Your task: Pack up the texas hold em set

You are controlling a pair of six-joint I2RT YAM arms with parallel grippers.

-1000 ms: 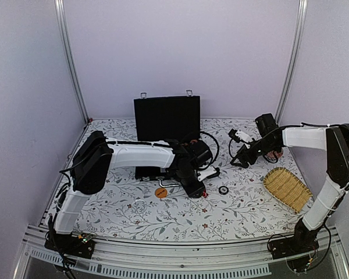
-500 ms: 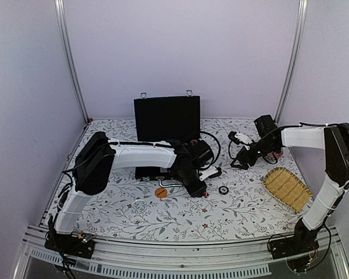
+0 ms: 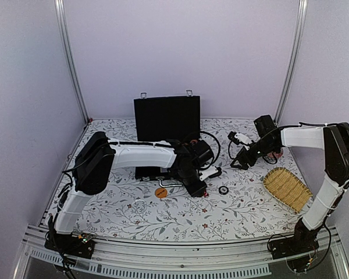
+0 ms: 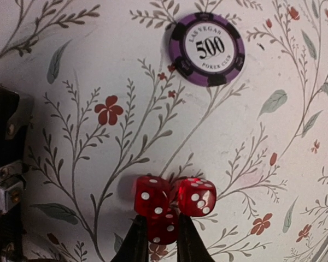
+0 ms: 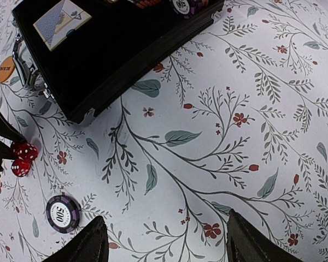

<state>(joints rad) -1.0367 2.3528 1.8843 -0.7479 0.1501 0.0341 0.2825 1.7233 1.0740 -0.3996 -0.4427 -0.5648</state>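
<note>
Currently left gripper [image 4: 159, 229] jaws pinch one small red translucent die [image 4: 164, 231], just beside open black rectangular case [image 5: 120, 54]; right gripper [image 5: 167, 229] jaws spread wide near case.

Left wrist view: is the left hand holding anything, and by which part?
The left hand brackets the lowest red die by opposite sides; actual grip cannot be told.

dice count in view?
3. The first die and second die sit side by side near the 500 chip; the third die is between the left gripper's fingertips. More may be hidden in the case.
</note>
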